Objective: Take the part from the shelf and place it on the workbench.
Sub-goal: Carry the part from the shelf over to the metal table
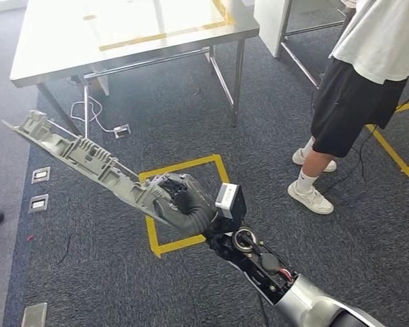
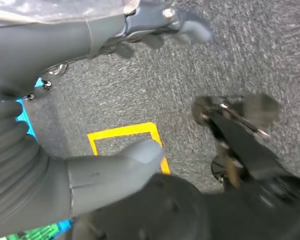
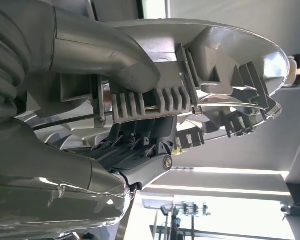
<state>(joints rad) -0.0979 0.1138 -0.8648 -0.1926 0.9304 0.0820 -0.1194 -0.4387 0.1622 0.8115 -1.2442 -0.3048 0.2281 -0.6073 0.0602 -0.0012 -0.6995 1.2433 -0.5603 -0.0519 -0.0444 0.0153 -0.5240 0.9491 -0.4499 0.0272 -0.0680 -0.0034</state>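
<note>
One long grey part is in the right hand, held out over the carpet. The dark fingers wrap round one end of the part, and the rest of it sticks out to the left, tilted up a little at the far end. In the right wrist view the thumb lies on one side of the ribbed part and the fingers press on the other side. The bench stands ahead, well apart from the part. A yellow tape square is on the carpet under the hand. A person in black shorts and white shoes stands to the right. The left hand hangs over the carpet and holds nothing, with the thumb and fingers apart.
</note>
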